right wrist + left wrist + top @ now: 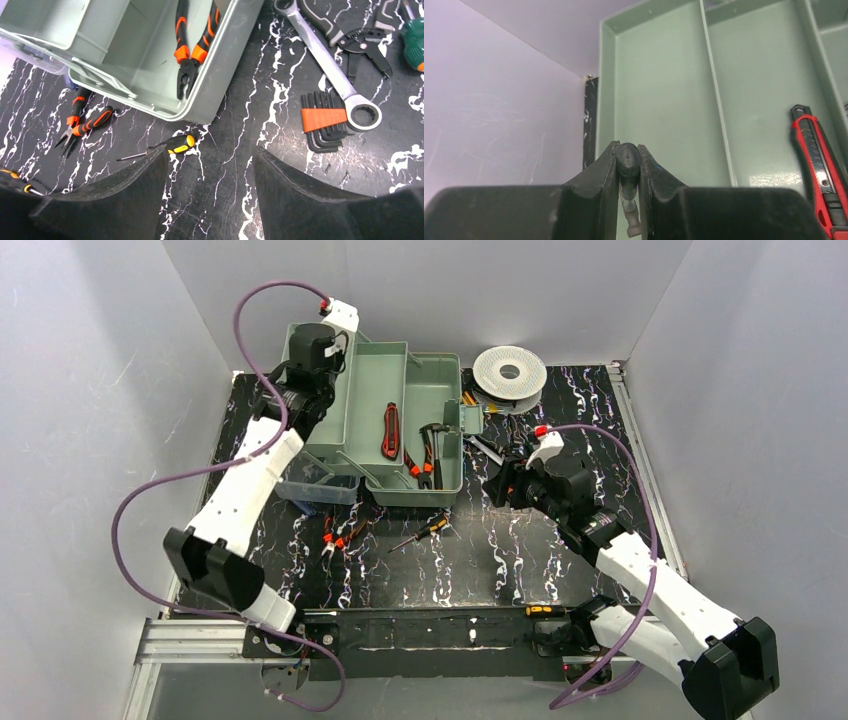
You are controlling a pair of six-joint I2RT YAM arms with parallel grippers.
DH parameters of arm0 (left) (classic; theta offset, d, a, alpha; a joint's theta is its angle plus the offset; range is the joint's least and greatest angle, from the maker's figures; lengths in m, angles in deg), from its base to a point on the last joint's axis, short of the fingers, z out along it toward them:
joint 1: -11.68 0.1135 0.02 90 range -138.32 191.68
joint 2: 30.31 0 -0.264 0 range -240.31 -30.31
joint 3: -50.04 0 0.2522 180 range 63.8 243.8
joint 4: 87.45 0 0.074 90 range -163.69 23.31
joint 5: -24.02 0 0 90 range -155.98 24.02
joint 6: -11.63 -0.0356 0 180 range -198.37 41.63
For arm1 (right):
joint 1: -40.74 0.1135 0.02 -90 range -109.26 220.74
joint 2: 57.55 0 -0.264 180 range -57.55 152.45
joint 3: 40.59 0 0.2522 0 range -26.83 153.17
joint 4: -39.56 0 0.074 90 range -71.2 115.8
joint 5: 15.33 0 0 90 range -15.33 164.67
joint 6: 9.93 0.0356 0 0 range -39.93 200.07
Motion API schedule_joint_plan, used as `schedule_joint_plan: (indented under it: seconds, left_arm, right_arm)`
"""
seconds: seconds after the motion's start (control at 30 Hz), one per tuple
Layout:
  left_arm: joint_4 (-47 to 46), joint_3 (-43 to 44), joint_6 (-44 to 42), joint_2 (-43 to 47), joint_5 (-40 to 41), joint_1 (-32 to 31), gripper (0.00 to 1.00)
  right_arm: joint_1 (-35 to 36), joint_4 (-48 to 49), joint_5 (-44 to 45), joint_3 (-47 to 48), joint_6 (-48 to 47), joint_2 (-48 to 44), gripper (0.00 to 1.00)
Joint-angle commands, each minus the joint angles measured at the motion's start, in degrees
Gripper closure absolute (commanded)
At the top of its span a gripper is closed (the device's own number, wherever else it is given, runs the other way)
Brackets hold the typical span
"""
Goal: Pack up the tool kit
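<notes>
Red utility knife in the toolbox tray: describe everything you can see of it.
The red utility knife has a red, plastic-looking body, a black strip along its middle and a black tip; no blade shows. It lies flat on the floor of the sage-green tray, along a divider wall, perhaps touching it. The left claw, shut on a dark-handled tool, is clear of it.

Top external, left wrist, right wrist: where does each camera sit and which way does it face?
Top external: high behind the robot, facing down on the toolbox; left arm and right arm show.
Left wrist: on the left arm, facing down into a green tray; left gripper shut on a dark tool.
Right wrist: on the right arm, facing down at toolbox corner and table; right gripper open.
Shared: top and left wrist show the red knife; top and right wrist the yellow-handled screwdriver.
</notes>
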Motion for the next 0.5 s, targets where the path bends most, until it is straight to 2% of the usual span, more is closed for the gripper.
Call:
schedule_joint_plan:
  seconds: [0.0, 0.13, 0.47]
  left_arm:
    - [1.34, 1.81, 3.08, -2.85, -3.43, 3.49, 1.0]
    - [4.37, 5.1, 5.91, -6.71, -5.68, 5.31, 0.99]
    - [9.21, 12.23, 10.61, -14.89, -8.51, 7.87, 0.86]
  right_arm:
    - [0.07, -0.81, 4.78, 0.72, 1.73, -1.75, 0.31]
    - [0.03, -1.88, 8.09, -0.51, 2.79, -2.87, 0.31]
    - [-0.19, -2.11, 9.21, -2.69, 4.51, -2.88, 0.31]
